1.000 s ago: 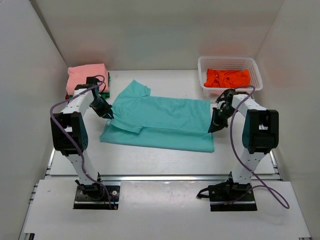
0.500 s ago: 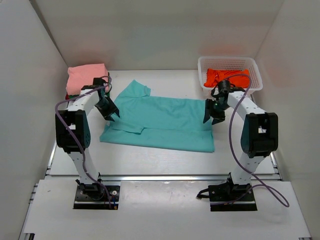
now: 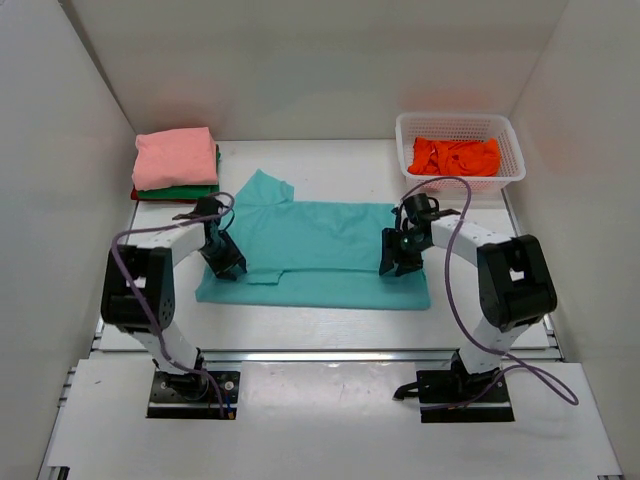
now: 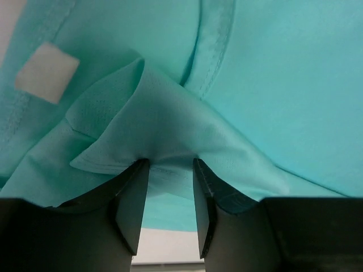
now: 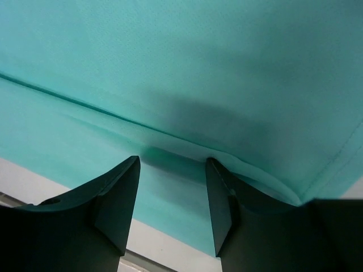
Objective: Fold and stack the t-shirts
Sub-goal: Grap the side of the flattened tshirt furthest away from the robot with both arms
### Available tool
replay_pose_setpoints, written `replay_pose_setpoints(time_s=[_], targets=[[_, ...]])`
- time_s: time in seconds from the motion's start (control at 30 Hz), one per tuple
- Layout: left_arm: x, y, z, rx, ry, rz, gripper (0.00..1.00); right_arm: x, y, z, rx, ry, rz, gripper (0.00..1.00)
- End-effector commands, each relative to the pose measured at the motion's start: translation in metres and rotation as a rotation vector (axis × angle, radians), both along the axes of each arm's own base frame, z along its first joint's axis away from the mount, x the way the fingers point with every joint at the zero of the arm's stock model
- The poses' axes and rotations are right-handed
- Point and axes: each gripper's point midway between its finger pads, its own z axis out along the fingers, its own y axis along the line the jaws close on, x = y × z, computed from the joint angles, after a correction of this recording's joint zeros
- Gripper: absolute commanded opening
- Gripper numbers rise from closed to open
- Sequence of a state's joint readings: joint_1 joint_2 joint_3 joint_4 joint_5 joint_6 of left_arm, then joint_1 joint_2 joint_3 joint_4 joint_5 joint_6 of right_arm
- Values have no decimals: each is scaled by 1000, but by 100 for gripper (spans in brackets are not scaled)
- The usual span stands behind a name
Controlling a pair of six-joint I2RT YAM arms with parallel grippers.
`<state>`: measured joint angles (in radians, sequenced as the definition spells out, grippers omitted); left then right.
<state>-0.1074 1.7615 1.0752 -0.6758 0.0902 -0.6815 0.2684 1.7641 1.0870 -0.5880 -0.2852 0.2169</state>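
STEP: lengthwise fold of teal t-shirt (image 3: 320,245), spread flat mid-tabletop (image 3: 330,160), judged under way | LEFT HAND (image 4: 169,163): fingers spread, loose cloth ridge lying between them | RIGHT HAND (image 5: 172,160): spread over folded edge, nothing pinched | NEXT: hands to be raised clear, fresh edge to be gripped

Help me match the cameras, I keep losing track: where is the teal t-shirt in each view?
Top external: teal t-shirt mid-table, between left gripper and right gripper.
Left wrist: teal t-shirt fills the frame, fold bunched at the fingers.
Right wrist: teal t-shirt fills the frame.
Shared landmark: white table below its hem.
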Motion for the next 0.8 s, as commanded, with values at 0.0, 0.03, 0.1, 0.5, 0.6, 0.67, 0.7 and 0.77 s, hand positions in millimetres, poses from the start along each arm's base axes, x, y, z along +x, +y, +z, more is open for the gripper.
replay_pose_setpoints(time_s=[0.0, 0.03, 0.1, 0.5, 0.6, 0.67, 0.7, 0.77], targets=[[-58, 15, -18, 44, 80, 32, 49, -30, -5, -10, -2, 19, -15, 48], [-62, 14, -13, 33, 64, 33, 48, -39, -8, -11, -3, 21, -15, 49], [-87, 15, -13, 35, 72, 34, 48, -56, -9, -14, -4, 30, 2, 49], [-106, 8, 15, -70, -56, 81, 45, -93, -9, -3, 42, 10, 23, 52], [-67, -3, 49, -139, -188, 57, 48, -68, -3, 18, 51, -51, 33, 68], [-37, -9, 78, -174, -280, 35, 53, -51, 1, 36, 63, -98, 28, 76], [-22, -14, 90, -205, -315, 31, 52, -37, 5, 50, 75, -147, 25, 80], [-1, -17, 103, -230, -380, 12, 18, -18, 8, 63, 79, -202, 6, 84]])
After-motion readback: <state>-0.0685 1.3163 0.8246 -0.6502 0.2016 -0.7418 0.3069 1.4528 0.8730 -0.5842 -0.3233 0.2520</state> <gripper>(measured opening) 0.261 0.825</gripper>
